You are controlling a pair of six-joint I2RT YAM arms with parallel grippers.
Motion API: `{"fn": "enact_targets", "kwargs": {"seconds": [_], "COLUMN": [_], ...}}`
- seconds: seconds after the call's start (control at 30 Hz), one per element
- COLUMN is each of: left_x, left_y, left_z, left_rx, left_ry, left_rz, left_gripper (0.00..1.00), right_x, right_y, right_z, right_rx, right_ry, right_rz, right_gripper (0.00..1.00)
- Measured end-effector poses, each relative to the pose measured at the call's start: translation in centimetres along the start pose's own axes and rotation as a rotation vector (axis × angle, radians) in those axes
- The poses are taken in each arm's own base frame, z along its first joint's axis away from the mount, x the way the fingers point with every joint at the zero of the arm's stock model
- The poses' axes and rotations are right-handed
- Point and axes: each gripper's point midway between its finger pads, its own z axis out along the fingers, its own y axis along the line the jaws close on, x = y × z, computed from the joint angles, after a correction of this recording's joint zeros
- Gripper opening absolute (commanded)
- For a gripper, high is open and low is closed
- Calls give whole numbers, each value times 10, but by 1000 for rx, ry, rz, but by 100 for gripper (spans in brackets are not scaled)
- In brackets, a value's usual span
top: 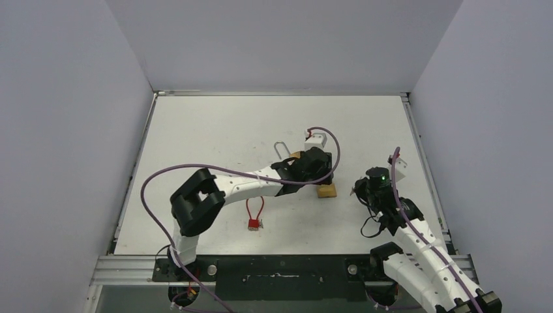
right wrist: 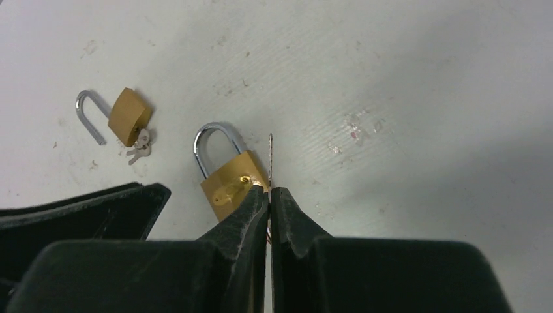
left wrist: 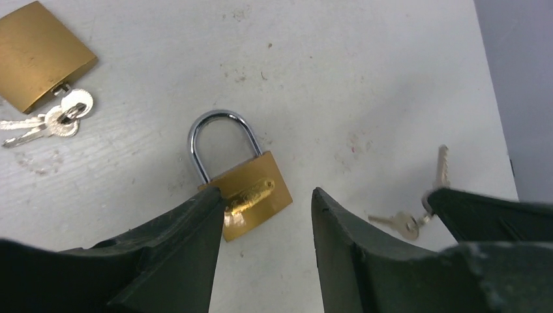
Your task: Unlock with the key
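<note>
The brass padlock (left wrist: pixel 251 186) lies flat on the white worktop (left wrist: pixel 365 78) at the centre of the left wrist view, with its shackle toward the top of the frame. The left hand (left wrist: pixel 267 195) is released. Its fingers (left wrist: pixel 189 241) are spread either side of the lock body: the lower-left one hides a corner from view, and the other stands clear.

The right hand (right wrist: pixel 269 190) is clenched on the key (right wrist: pixel 270 153), whose blade juts from the fingertips. In the left wrist view the key sits at right, apart from the padlock, with the left hand's clear finger between them.

A second padlock (left wrist: pixel 36 55), with keys in it, lies at upper left. A red padlock (top: pixel 253 215) lies nearer the arm bases. Bare worktop runs up and right to the grey wall (left wrist: pixel 515 65).
</note>
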Motion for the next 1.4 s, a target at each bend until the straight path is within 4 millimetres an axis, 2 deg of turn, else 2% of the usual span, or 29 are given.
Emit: {"fn": "enact_targets", "kwargs": {"seconds": [0.2,0.27,0.37,0.47,0.6,0.8,1.0,1.1,1.2,1.33,1.4], "left_x": [19,25,36,46,52,57,59,63,66,68,70], "left_y": [-3,-1,0,5,11,17,29,49,79,116,130], "left_z": [60,77,96,102,99,93,85,65,40,10,0], "left_rx": [-54,-84,-124,-165,-205,-242,-262,-291,-325,-362,-382], "left_ry": [34,50,80,108,139,167,176,198,231,267,283], "left_rz": [-19,-13,2,24,47,101,190,236,250,252,251], "left_gripper": [44,40,36,32,30,12,5,4,6,18,21], "right_x": [17,23,28,31,30,29,29,29,29,30,33], "right_y": [-24,-27,-32,-34,-35,-34,-34,-34,-33,-32,-33], "right_z": [3,4,5,5,3,2,2,2,2,2,3], "right_rx": [59,65,70,74,72,68,66,66,62,53,50], "right_ry": [33,47,61,68,65,62,61,61,63,69,77], "right_rz": [30,33,40,40,45,48,52,52,53,59,60], "right_gripper": [0,0,0,0,0,0,0,0,0,0,0]}}
